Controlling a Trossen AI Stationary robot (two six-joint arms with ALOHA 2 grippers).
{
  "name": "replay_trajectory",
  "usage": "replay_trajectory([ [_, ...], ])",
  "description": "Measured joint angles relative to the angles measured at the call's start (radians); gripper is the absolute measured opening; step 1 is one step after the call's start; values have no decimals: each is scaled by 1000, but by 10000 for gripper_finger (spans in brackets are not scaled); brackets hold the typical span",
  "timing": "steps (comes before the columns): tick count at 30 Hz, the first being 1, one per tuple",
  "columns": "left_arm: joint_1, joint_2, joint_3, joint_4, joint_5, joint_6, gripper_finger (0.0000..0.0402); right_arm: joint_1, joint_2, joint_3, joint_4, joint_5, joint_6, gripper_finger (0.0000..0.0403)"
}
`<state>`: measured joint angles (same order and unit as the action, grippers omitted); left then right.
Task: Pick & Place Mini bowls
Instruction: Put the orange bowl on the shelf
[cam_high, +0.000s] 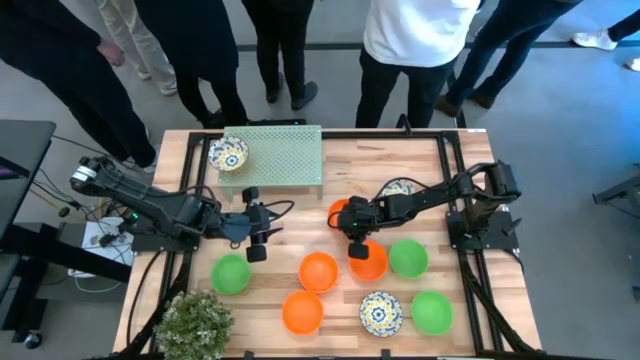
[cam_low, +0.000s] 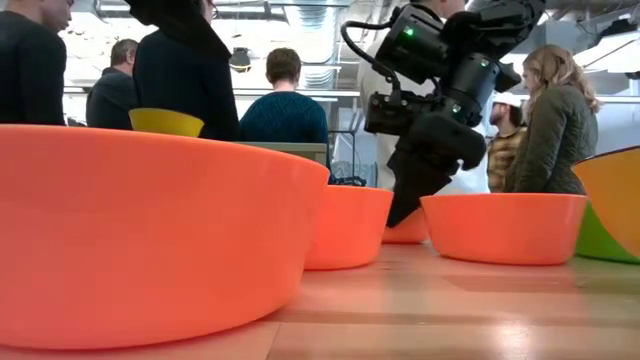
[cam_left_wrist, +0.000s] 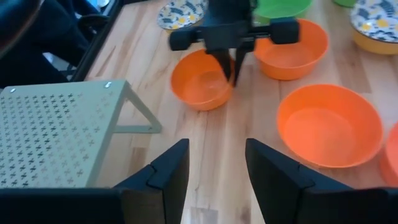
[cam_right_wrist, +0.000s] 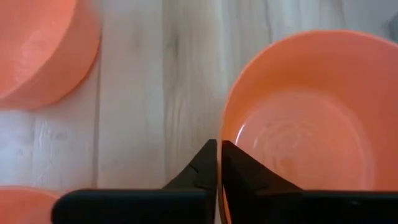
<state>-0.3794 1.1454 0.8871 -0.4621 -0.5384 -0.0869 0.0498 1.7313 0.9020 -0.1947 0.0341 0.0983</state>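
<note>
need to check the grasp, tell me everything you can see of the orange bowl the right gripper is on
The orange bowl is small, round and plain, looking like smooth glossy plastic, empty and upright on the wooden table. The right gripper has its fingers pinched on the bowl's rim, one inside and one outside. In the high view the bowl sits mid-table, right of the green perforated stand, mostly hidden under the gripper.

Bright, even light from above; soft short shadows on the pale wooden table (cam_high: 420, 160). In the low view the nearest plain orange plastic bowl (cam_low: 140, 235) looms blurred, the room behind hazy
</note>
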Motion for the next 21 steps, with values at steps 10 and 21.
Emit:
replay_trajectory([
  [10,-90,0,0,0,-32,-8,159,1,-44,157,-190,-10,-44,6],
  [21,-119,-120,0,-10,-161,-1,159,-6,-86,450,-383,47,-237,2],
])
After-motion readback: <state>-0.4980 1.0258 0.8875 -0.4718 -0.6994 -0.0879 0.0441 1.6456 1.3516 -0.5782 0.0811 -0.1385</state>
